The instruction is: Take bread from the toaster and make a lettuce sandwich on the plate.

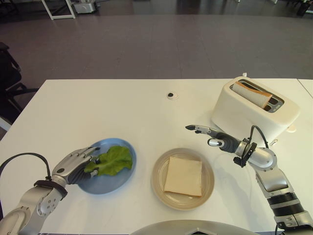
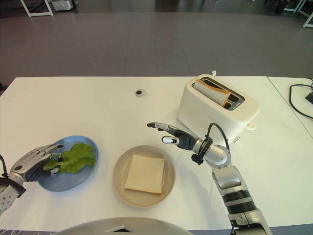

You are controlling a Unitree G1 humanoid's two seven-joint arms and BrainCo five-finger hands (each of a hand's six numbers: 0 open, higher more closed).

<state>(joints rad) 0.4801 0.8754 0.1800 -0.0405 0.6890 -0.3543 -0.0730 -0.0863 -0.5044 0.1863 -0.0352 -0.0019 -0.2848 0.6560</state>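
Observation:
A white toaster (image 1: 254, 110) stands at the back right with one slice of bread (image 1: 252, 93) sticking out of its slot. Another bread slice (image 1: 183, 176) lies flat on the beige plate (image 1: 161, 169) near the front centre. A green lettuce leaf (image 1: 113, 159) rests on a blue plate (image 1: 115, 183) at the front left. My left hand (image 1: 76, 166) is over the blue plate's left side, its fingers curled onto the leaf's left end. My right hand (image 1: 215, 137) hovers between the beige plate and the toaster, fingers stretched out, holding nothing.
A small round black-and-white knob (image 1: 170, 95) sits on the white table (image 1: 122, 112) at mid back. A cable (image 2: 298, 98) runs over a neighbouring table at the far right. Bare tabletop lies between the two plates and the back edge.

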